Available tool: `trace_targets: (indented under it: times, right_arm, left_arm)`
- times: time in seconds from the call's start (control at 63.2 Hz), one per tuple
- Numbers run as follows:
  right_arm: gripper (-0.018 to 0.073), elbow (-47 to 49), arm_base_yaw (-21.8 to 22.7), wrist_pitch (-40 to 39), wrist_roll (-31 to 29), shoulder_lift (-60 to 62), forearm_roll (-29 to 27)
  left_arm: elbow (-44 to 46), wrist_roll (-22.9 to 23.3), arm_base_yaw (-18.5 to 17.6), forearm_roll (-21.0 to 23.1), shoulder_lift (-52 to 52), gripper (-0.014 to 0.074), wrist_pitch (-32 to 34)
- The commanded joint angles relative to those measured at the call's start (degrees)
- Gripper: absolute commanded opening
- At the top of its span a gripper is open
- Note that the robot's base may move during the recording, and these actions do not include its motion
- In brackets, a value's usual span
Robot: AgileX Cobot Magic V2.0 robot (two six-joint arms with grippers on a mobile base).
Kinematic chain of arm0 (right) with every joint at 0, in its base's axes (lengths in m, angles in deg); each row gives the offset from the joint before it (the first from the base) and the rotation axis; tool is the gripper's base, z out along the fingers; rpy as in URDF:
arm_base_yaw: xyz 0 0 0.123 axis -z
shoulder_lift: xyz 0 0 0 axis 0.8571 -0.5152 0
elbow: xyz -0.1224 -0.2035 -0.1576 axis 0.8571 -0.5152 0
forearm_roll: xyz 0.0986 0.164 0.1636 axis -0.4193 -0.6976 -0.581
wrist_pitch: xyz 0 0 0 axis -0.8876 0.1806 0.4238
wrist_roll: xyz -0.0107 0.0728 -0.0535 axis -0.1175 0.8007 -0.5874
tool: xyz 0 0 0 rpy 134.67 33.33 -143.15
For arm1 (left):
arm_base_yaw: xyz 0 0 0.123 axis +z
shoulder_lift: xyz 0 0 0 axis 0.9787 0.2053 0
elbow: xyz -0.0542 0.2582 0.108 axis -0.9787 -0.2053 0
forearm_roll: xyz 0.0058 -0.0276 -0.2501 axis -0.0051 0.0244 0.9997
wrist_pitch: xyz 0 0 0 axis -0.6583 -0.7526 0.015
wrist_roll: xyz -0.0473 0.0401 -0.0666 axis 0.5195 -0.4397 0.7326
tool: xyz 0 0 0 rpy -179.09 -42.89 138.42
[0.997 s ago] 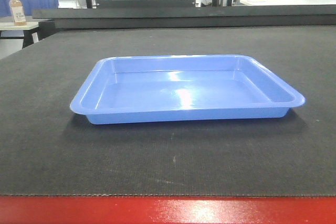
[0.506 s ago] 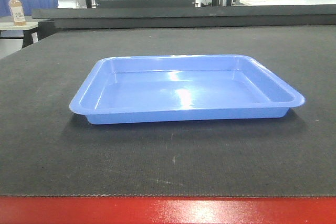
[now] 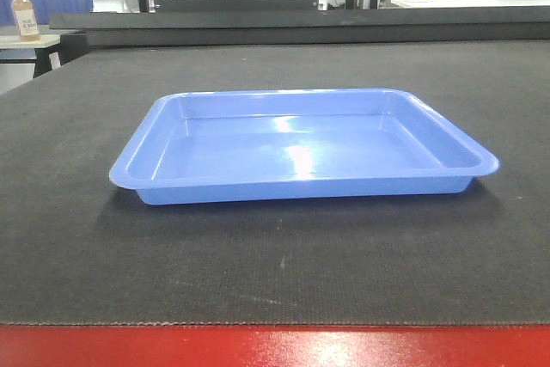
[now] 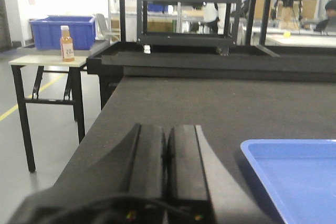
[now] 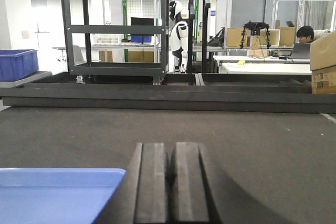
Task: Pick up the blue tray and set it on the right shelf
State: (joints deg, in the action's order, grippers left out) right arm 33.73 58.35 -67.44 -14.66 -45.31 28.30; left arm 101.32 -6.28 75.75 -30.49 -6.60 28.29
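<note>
The blue tray (image 3: 301, 152) lies flat and empty on the dark mat, near the middle of the front view. Neither gripper shows in that view. In the left wrist view my left gripper (image 4: 167, 127) is shut on nothing, low over the mat, with the blue tray's corner (image 4: 294, 177) to its right. My right gripper (image 5: 171, 144) is also shut and empty, and the tray's corner (image 5: 52, 198) lies just to its left. The right shelf is out of view.
The dark mat (image 3: 258, 272) covers a table with a red front edge (image 3: 275, 345). A side table (image 4: 47, 61) at the left holds a bottle (image 4: 66, 43), with a deep blue bin (image 4: 63, 32) behind it. A black rack (image 5: 118, 24) stands beyond the table's far end.
The front view has shifted slightly: the tray's left corner and the bottle sit a few pixels further left. The tray still rests flat on the mat.
</note>
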Motion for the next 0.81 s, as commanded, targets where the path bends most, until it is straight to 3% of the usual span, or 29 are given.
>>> trace_targets:
  times: [0.0,0.127,0.285,0.411,0.585,0.712,0.791]
  right_arm:
    - [0.0247,6.61,0.18,-0.56,-0.12,-5.87,-0.08]
    - [0.0445,10.54,0.18,-0.46,-0.12,-13.34,-0.08]
    - [0.0596,15.58,-0.01,3.37,-0.12,-23.75,-0.08]
    - [0.0593,22.74,-2.05,10.67,-0.32,-32.58,-0.08]
    - [0.0593,32.91,-6.89,20.25,-1.01,-44.98,-0.08]
    - [0.0593,39.54,-9.40,25.49,-1.01,-53.44,-0.08]
    - [0.0593,43.39,-9.81,27.92,-1.01,-58.83,-0.08]
  left_arm:
    - [7.92,-0.17,0.06,-0.03,5.84,0.0162,-1.94]
    - [14.31,-0.17,0.06,1.37,14.92,0.0366,-6.21]
    - [19.98,-1.09,-4.37,4.20,23.12,0.0380,-9.53]
    - [25.19,-1.19,-11.38,5.05,31.10,0.0382,-11.69]
    - [34.39,-1.19,-19.33,5.05,43.93,0.0382,-21.39]
    - [41.63,-1.19,-22.54,5.05,54.44,0.0382,-26.49]
    - [46.35,1.36,-22.81,4.94,60.93,0.0382,-29.81]
